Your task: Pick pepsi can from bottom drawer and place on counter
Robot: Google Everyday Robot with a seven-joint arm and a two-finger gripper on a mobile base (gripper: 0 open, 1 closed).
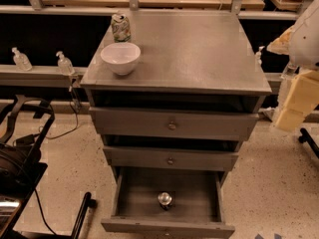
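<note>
Pepsi can (165, 199) stands in open bottom drawer (139, 190); tool (295, 107) far right.

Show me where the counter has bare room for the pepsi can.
The counter is bare over its middle and right half, to the back edge. Crowded: its left edge, white bowl in front, dented can behind. The gripper hangs beyond the counter's right edge.

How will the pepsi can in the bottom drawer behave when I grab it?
The pepsi can stands upright in the bottom drawer, so it probably tips if nudged, then rolls. Its shiny metal top suggests slick thin walls that may dent if squeezed hard. The gripper hangs right of the cabinet, well above the drawer.
</note>
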